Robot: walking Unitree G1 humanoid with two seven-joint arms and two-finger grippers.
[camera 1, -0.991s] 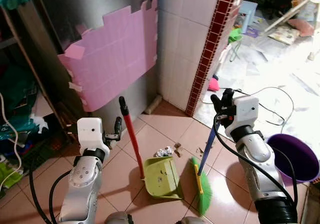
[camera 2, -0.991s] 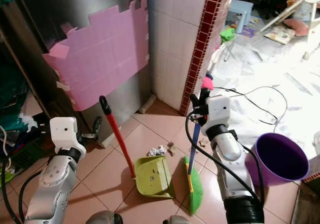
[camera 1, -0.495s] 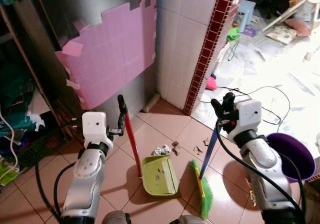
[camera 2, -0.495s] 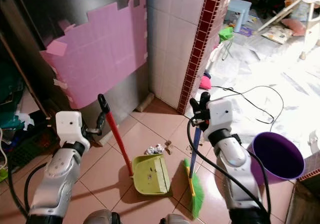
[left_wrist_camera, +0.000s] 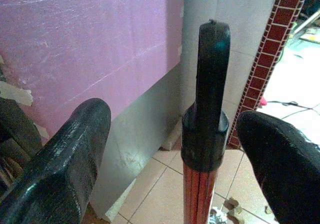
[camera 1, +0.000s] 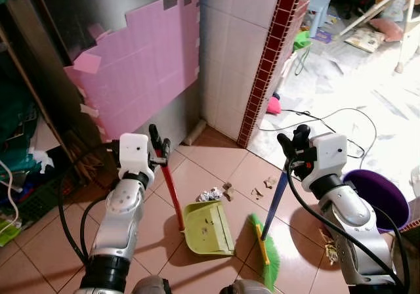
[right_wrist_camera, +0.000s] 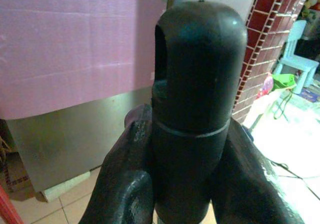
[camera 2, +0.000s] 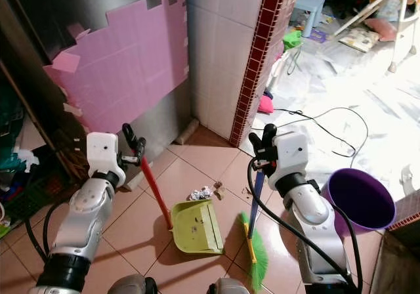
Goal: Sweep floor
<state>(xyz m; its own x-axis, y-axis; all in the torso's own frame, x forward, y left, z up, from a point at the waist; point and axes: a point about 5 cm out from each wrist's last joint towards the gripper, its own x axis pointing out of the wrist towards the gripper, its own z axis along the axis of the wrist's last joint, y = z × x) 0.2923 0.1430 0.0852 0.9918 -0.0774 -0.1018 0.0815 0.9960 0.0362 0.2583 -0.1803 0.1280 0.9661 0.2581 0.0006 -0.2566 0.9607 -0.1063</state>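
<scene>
The right pincer [camera 1: 293, 146] is clamped on the black cap at the top of the broom [camera 1: 268, 241], whose blue handle slants down to green bristles resting on the tiled floor [camera 1: 216, 159]. In the right wrist view both fingers [right_wrist_camera: 125, 184] press against the cap. The left pincer [camera 1: 157, 144] stands at the top of the dustpan's red handle [camera 1: 172, 189]; in the left wrist view its fingers [left_wrist_camera: 60, 164] are spread apart on either side of the black handle tip, not touching it. The green dustpan [camera 1: 209, 228] sits flat on the floor just beside the broom head. A crumpled scrap of foil [camera 1: 209, 194] and small bits of debris [camera 1: 259, 189] lie near the pan's far edge. A purple bucket [camera 1: 380, 199] stands beside the right arm.
</scene>
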